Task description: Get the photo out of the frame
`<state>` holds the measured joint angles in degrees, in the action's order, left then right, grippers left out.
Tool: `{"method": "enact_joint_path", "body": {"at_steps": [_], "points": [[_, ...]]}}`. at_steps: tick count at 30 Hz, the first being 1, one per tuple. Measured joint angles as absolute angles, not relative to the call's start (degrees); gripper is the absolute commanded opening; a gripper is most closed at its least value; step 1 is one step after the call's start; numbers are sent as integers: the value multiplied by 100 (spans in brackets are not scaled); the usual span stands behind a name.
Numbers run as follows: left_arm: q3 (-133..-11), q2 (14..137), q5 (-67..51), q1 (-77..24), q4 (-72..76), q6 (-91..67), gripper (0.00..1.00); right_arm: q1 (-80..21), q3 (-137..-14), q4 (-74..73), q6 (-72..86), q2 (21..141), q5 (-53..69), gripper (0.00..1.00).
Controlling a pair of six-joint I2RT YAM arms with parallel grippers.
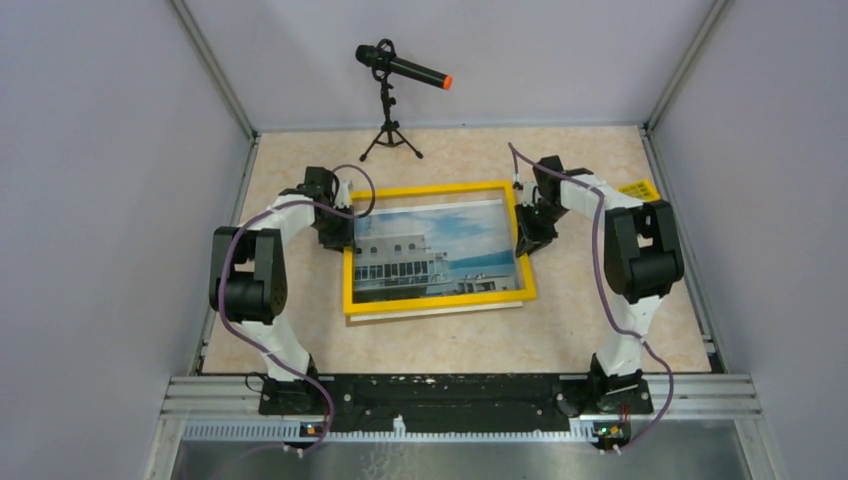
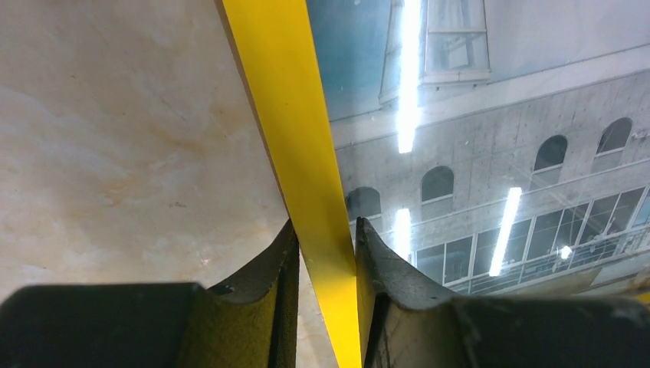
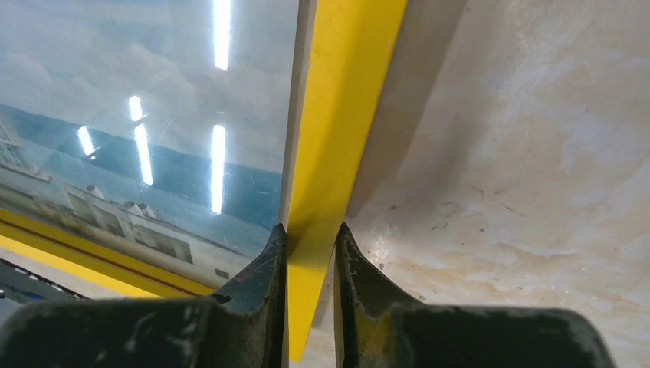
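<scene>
I am pinching the frame (image 2: 287, 115) by its yellow side rails, one inside my left pincer (image 2: 322, 230), one inside my right pincer (image 3: 310, 234), and the photo (image 1: 440, 250) is sitting in it between them, nothing removed yet

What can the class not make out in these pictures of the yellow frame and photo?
All views: back of the rectangular yellow picture frame faces down.
Top view: small flat yellow object, far right, too small to identify.
Wrist views: rectangular photo of a white building cut off by edges.
</scene>
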<state>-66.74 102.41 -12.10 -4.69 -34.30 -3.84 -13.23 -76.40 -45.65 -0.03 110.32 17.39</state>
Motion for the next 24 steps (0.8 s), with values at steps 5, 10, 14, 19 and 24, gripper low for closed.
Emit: {"method": "enact_joint_path", "body": {"at_steps": [5,10,14,19,24], "points": [[-6737,10241,-1406,-320,-3317,-32,86,-1319,-8001,-4508,-102,11246,1824,76],[-6834,9832,-1638,-336,-3260,1017,98,-1118,-8060,-4571,-340,11063,2255,84],[-6761,8899,-1859,-1168,-3124,1988,99,-580,-7874,-4652,-478,10545,2849,88],[-6744,8663,-2132,-3658,-2842,2729,99,110,-7496,-4753,-602,9950,3428,89],[-7096,9782,-1833,-5015,-2834,2849,99,578,-6965,-4757,-563,9859,3771,89]]}}
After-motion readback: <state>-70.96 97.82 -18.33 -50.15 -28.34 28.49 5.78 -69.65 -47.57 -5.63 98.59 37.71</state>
